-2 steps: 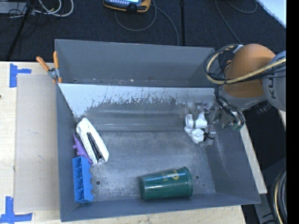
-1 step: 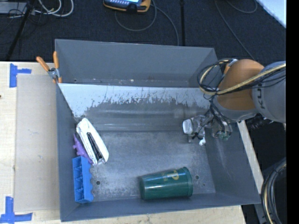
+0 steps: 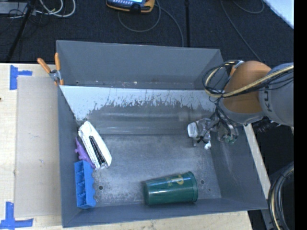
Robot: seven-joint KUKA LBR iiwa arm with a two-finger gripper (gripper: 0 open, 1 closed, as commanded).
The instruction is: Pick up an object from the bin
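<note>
The bin (image 3: 139, 68) holds four things: one green cup (image 3: 171, 188), one white tool (image 3: 95, 145), one purple piece (image 3: 81, 150), one blue block (image 3: 84, 184).

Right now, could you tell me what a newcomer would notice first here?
A dark green cup lies on its side near the front wall of the bin. Along the left wall lie a white oblong thing with a purple piece beside it, and a blue ridged block. The gripper hangs at the right, over bare floor, apart from them all.
</note>
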